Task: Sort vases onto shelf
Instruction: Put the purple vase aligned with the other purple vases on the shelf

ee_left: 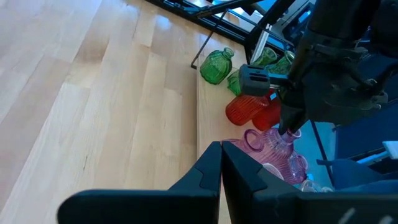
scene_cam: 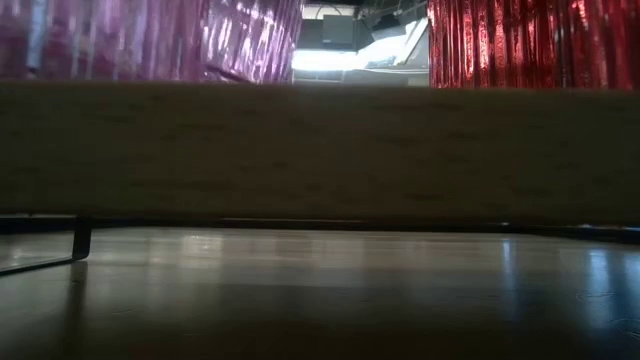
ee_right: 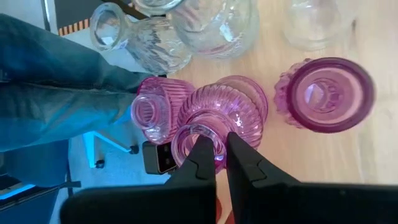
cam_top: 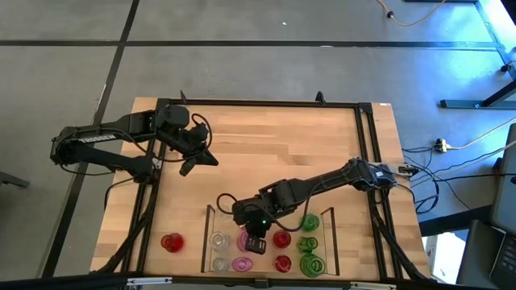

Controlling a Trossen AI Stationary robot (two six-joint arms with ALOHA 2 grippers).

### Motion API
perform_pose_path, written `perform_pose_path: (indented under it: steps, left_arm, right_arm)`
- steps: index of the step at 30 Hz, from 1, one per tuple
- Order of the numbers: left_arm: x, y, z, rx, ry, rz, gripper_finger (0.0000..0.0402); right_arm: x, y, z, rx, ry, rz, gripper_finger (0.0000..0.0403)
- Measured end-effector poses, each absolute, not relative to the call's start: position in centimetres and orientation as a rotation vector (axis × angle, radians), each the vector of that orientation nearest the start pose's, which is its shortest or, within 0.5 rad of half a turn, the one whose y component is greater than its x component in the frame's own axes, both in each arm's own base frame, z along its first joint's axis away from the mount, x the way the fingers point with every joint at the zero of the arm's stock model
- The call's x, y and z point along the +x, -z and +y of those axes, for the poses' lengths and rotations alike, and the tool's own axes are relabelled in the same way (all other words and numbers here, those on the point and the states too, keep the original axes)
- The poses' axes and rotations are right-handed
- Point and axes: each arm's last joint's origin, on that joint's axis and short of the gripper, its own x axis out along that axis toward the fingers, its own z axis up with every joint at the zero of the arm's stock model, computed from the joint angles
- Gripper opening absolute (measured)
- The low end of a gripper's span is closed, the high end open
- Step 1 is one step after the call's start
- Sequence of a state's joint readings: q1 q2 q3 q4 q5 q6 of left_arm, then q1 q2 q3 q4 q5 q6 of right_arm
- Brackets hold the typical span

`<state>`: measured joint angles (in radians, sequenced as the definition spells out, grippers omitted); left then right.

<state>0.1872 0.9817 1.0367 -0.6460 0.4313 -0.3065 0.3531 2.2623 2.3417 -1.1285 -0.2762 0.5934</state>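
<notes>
The shelf (cam_top: 207, 234) sits at the table's near edge and holds clear, pink, red and green vases in columns. One red vase (cam_top: 171, 242) stands outside it, to its left. My right gripper (cam_top: 255, 242) reaches down into the pink column and is shut on a ribbed, narrow-necked pink vase (ee_right: 227, 109). Beside that vase stand a second ribbed pink vase (ee_right: 155, 109) and a squat pink one (ee_right: 326, 93). My left gripper (cam_top: 197, 159) hangs shut over bare table at the far left, holding nothing. My right gripper (ee_right: 221, 152) has the pink vase by the rim of its mouth (ee_right: 186, 134). It comes from above, pointing down. One finger (ee_right: 202, 155) seems to be inside the mouth and the other outside. The vase is upright; I cannot tell whether its base is on the shelf floor.
Clear vases (ee_right: 214, 25) crowd the column to the left of the pink one, and red vases (ee_left: 249, 109) and green ones (ee_left: 216, 67) the columns to its right. A person's denim-clad leg (ee_right: 56, 93) shows past the near edge. The table's far half (cam_top: 274, 137) is bare wood.
</notes>
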Motion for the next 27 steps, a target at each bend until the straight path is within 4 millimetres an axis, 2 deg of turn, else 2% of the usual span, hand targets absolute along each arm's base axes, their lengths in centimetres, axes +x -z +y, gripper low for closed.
perform_pose_path:
  steps: [27]
  left_arm:
    - [19.16, -34.40, 2.40, -0.474, 0.150, 0.599, 0.0005]
  right_arm:
    - [44.54, -30.49, 17.25, 0.489, -0.249, 1.173, 0.0001]
